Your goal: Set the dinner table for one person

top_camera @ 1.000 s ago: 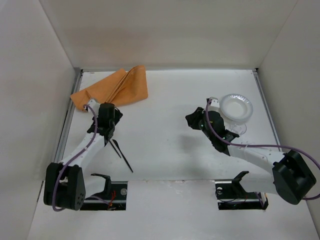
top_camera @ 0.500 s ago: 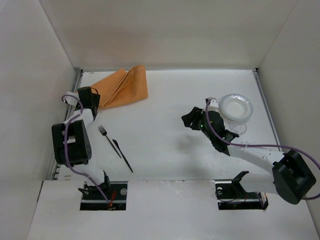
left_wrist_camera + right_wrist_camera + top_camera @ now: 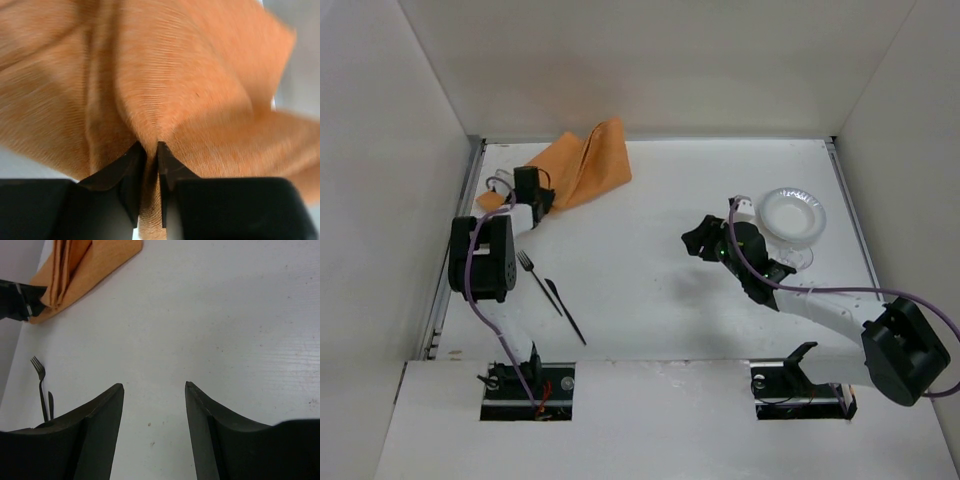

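Your left gripper [image 3: 148, 148] pinches a fold of the orange cloth mat [image 3: 590, 165], jaws nearly shut, at the far-left corner of the dinner table [image 3: 650, 190]; your right gripper [image 3: 154, 385] hangs open, empty, over its middle. Drag fast and the thin fold may slip free; trailing cloth may sweep the fork [image 3: 528, 266].

This is a robotics lab test cell, not a home dining room. The dinner table [image 3: 650, 300] is a bare matte white board boxed in by plain white panels: a left wall [image 3: 380, 200], a far wall [image 3: 650, 60] and a right wall [image 3: 920, 150]. Thin metal rails [image 3: 455, 240] run along its left and right edges. Two robot arms, left [image 3: 480, 260] and right [image 3: 820, 300], are bolted into cutouts [image 3: 525, 385] at the near edge, with purple cables [image 3: 470, 300] exposed. The only household things are an orange cloth [image 3: 590, 165], a fork [image 3: 527, 262], a knife, a plate and a glass.
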{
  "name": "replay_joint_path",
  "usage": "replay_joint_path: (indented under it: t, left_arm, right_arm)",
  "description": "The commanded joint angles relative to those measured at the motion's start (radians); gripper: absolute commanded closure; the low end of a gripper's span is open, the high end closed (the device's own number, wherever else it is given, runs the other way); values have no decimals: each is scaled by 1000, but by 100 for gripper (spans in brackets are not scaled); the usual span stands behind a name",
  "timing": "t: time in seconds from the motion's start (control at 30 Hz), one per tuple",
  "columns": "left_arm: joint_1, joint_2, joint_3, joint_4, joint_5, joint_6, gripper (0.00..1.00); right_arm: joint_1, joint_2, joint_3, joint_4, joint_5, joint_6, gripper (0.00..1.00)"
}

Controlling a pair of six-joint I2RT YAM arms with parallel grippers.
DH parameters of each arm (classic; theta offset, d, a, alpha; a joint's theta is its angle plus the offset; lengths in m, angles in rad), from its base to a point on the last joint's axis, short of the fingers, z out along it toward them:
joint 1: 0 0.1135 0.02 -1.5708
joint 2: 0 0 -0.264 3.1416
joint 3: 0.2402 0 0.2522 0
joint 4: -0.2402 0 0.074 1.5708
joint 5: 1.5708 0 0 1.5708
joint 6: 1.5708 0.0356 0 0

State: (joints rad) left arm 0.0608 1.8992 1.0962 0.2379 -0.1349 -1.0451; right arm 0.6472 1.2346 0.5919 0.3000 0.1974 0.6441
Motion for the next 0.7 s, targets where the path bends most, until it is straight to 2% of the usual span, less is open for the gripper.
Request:
replay_joint_path:
  t: [0.0,0.13,0.3,0.5,0.6,0.67]
  left_arm:
    - [-141,3,16,32,112,-6,88]
    - [-265,15,-21,98,123,-32,91]
    - [-474,37,-70,187,109,-105,92]
    - [-683,40,-140,322,74,-240,91]
    - [-747,3,-189,366,41,-286,87]
    - [-767,-41,-220,383,23,-288,77]
  right_arm:
    - [-5,9,25,45,-10,-8,42]
    - [-21,-18,8,50,0,-8,41]
    - [-45,-21,2,47,-4,-1,40]
    - [-64,-20,-4,53,-10,0,32]
    - [-65,-20,-4,53,-12,-4,32]
    - [-77,-18,-10,63,-12,-3,31]
